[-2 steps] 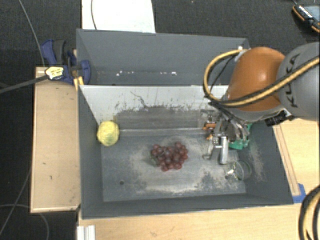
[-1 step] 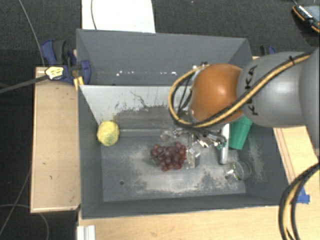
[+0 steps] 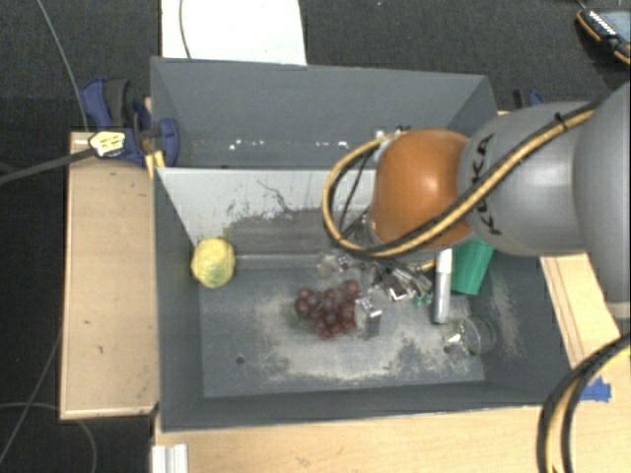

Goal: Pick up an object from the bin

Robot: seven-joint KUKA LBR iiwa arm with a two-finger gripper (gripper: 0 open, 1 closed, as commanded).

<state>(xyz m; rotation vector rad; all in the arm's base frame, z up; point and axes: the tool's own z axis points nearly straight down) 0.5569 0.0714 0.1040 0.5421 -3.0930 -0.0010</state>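
A dark red bunch of grapes lies in the middle of the bin floor. My gripper reaches down right beside it, its metal fingertip touching the bunch's right edge; the wrist cover hides most of the gripper. Just right of the gripper stands a white marker with a green cup-like thing behind it.
A yellow ball rests against the bin's left wall. A clear glass-like piece lies at the front right corner. The arm and its orange cover hang over the bin's right half.
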